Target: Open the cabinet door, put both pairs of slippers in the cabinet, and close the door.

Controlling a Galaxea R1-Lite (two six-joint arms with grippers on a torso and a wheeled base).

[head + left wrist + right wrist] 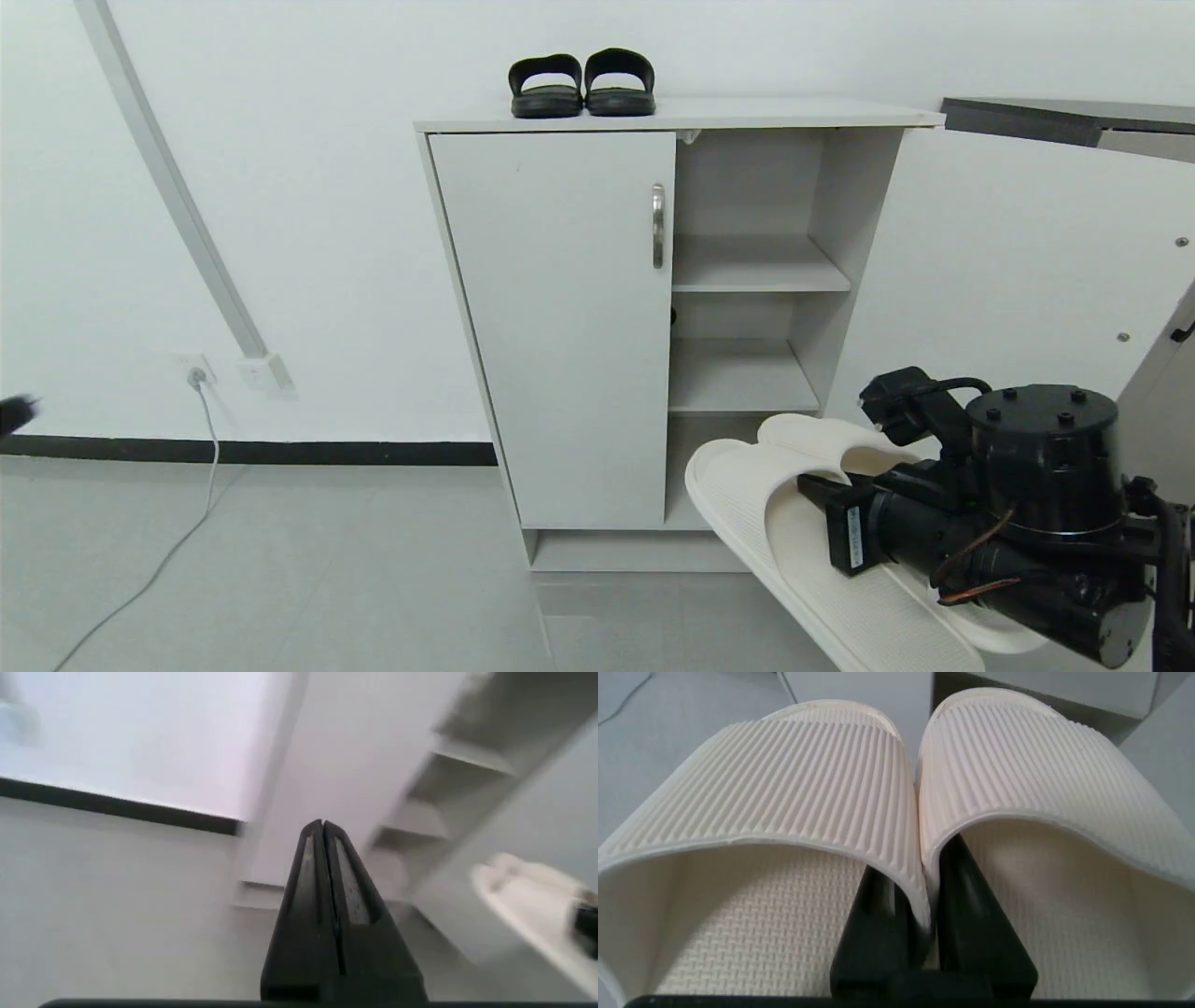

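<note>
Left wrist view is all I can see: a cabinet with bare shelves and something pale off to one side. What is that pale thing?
Observer: It is a pair of white slippers, held by the right tool low in front of the open half of the cabinet.
Operator: How can one tool hold both?
Observer: In the right wrist view its fingers pinch the two slippers' neighbouring strap edges together.
Operator: And where is the other pair?
Observer: The black slippers stand side by side on the cabinet top, above the shut left door.
</note>
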